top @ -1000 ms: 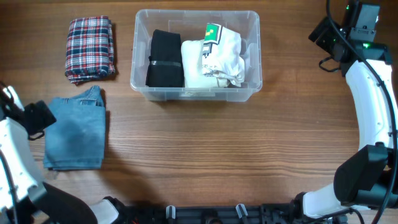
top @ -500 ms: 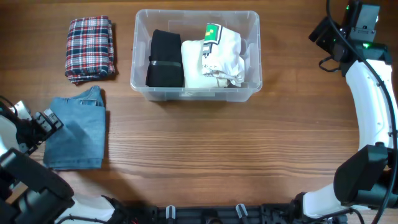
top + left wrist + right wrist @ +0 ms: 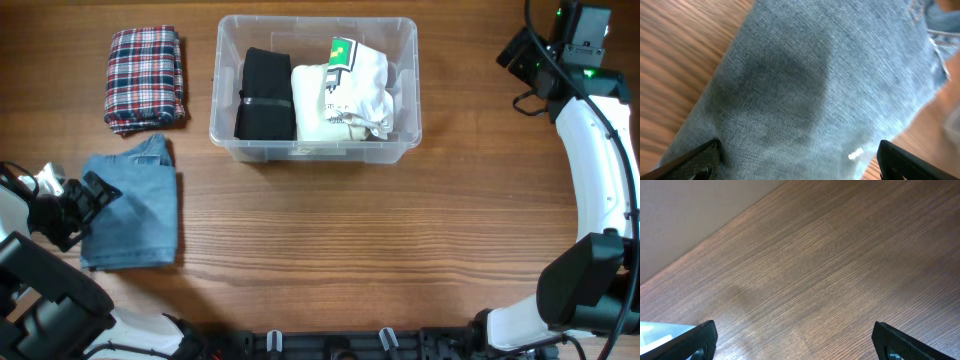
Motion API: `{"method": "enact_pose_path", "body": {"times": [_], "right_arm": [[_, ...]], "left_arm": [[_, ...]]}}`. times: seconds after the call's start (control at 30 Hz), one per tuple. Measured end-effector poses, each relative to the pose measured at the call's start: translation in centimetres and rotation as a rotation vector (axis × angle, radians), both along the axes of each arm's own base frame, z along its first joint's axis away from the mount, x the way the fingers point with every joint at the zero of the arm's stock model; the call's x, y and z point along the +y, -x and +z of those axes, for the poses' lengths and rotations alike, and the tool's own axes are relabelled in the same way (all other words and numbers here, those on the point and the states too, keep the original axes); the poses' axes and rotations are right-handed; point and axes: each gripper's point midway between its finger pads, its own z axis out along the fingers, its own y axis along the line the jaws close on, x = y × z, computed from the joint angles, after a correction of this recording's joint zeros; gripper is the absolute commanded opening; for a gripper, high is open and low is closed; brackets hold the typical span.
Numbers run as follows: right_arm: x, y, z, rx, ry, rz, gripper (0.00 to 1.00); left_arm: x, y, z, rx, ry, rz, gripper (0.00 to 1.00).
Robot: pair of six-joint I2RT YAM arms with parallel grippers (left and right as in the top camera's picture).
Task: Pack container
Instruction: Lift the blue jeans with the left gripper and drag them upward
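Observation:
The clear container (image 3: pixel 316 150) stands at the back middle of the table. Inside lie a black folded garment (image 3: pixel 265 96) on the left and a white garment (image 3: pixel 352 92) with a green tag on the right. Folded blue jeans (image 3: pixel 135 205) lie on the table at the front left, a folded plaid shirt (image 3: pixel 146 78) behind them. My left gripper (image 3: pixel 92 195) is open at the jeans' left edge; its wrist view is filled with denim (image 3: pixel 805 75) between the spread fingers (image 3: pixel 696 159). My right gripper (image 3: pixel 520 50) hangs open over bare wood at the far right, holding nothing.
The wooden table (image 3: pixel 830 280) fills the right wrist view, with a corner of the container (image 3: pixel 655 330) at its lower left. The right arm's white links (image 3: pixel 600 170) curve along the table's right side. The left arm's base (image 3: pixel 40 290) sits at the front left.
My left gripper has moved right, from off the jeans' left side onto their left edge. The jeans have shifted slightly to the right. The right arm has not moved.

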Motion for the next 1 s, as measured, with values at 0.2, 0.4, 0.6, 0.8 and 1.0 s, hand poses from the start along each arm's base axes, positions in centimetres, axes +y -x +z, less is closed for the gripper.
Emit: {"method": "enact_pose_path", "body": {"times": [0.2, 0.4, 0.6, 0.8, 1.0], "right_arm": [[0.0, 0.0, 0.0, 0.000, 0.000, 0.000, 1.00], [0.0, 0.0, 0.0, 0.000, 0.000, 0.000, 1.00], [0.0, 0.0, 0.0, 0.000, 0.000, 0.000, 1.00], [0.0, 0.0, 0.0, 0.000, 0.000, 0.000, 1.00], [0.0, 0.0, 0.0, 0.000, 0.000, 0.000, 1.00]], "left_arm": [[-2.6, -0.9, 1.0, -0.078, 0.149, -0.001, 1.00], [-1.6, -2.1, 1.1, -0.151, 0.088, -0.049, 1.00], [1.3, -2.3, 0.3, -0.136, -0.087, -0.110, 1.00], [2.0, -2.1, 0.1, -0.130, -0.147, -0.174, 1.00], [1.5, -1.6, -2.5, -0.095, -0.105, -0.196, 1.00]]}}
